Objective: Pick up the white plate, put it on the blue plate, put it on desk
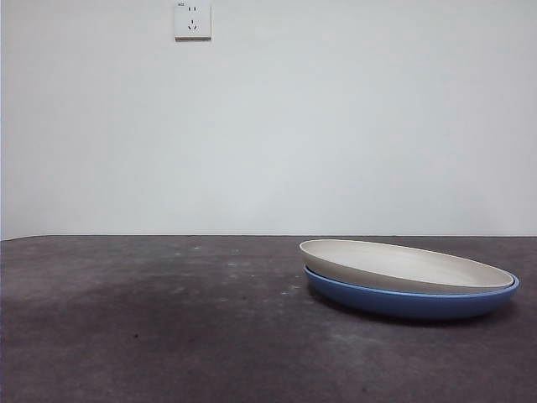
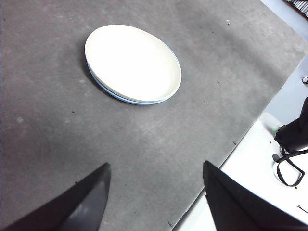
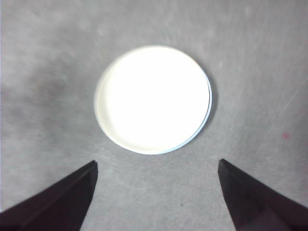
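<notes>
With the white plate [image 1: 403, 265] stacked on the blue plate [image 1: 411, 300], I judge my wide-open, empty right hand [image 3: 156, 192] must next lift it onto the counter [image 1: 168, 327].

Left pincer [image 2: 154, 179], two black tapered blades, right pincer [image 3: 156, 175], same dark pointed wedges

My left gripper [image 2: 155, 185] and right gripper [image 3: 156, 190] both hang in the air with fingers [image 2: 89, 197] spread wide apart, holding nothing and touching nothing.
</notes>
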